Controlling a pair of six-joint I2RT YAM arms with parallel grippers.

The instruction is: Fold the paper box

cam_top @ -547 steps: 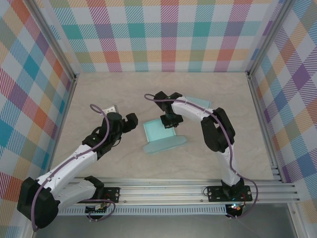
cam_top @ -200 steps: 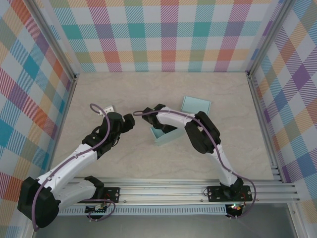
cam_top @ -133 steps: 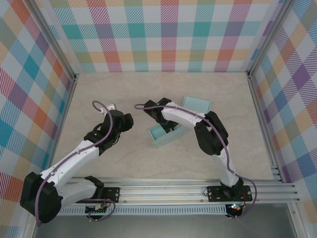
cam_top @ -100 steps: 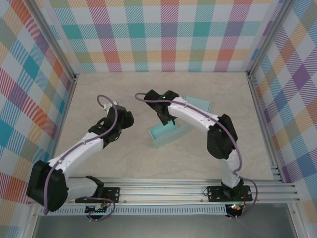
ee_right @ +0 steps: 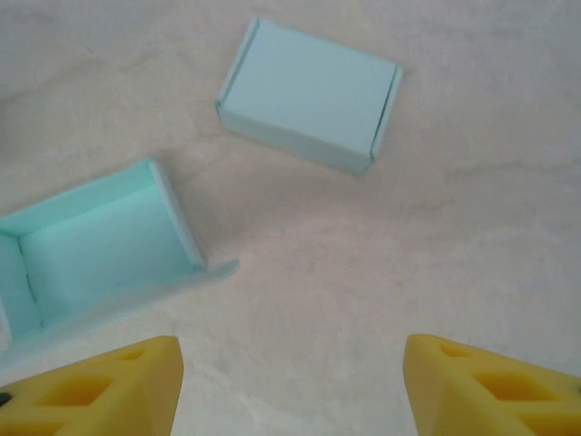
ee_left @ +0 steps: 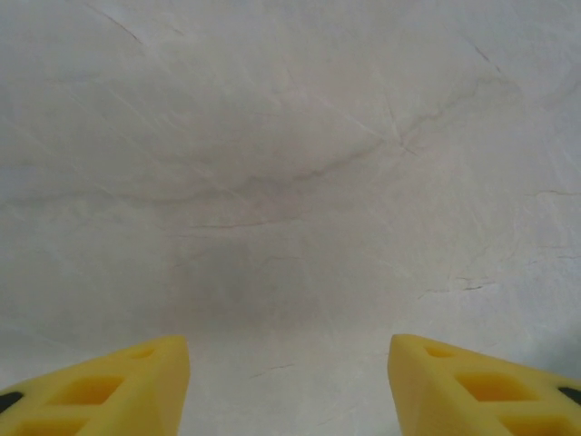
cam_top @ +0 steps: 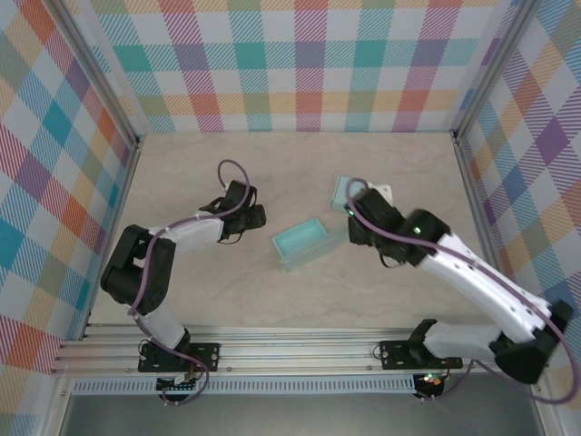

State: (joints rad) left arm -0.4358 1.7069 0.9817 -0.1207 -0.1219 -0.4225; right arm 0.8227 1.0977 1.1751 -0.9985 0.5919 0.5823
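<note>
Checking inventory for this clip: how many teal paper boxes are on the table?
2. An open box lies mid-table between the arms; a closed box sits behind it to the right, partly covered by the right arm.

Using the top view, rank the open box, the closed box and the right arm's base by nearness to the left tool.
1. Open box, just right of the left tool.
2. Closed box, farther right, toward the back.
3. Right arm's base, near edge, far right.
</note>
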